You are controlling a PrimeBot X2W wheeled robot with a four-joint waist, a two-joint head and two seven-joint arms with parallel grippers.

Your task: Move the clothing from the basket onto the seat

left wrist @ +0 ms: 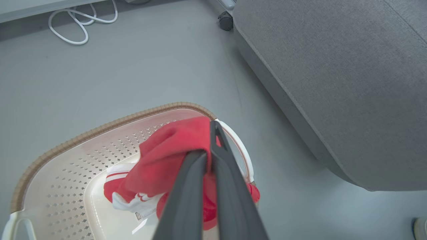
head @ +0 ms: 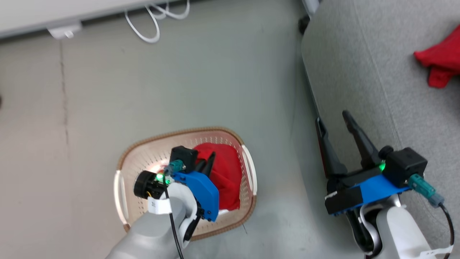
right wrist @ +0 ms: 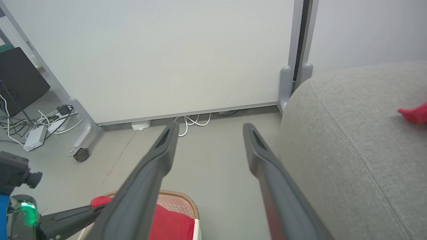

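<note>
The cream basket with a brown rim stands on the floor. Red clothing with white trim lies heaped in its right half. My left gripper reaches into it, and in the left wrist view the left gripper is shut on a raised fold of the clothing above the basket. My right gripper hangs open and holds nothing at the left edge of the grey seat. In its own view the right gripper points toward the wall. Another red garment lies on the seat.
White cables trail on the floor by the wall's base. A dark caster sits at the seat's far corner. A power strip with cords and a wheeled panel leg stand to the left. Bare grey floor separates basket and seat.
</note>
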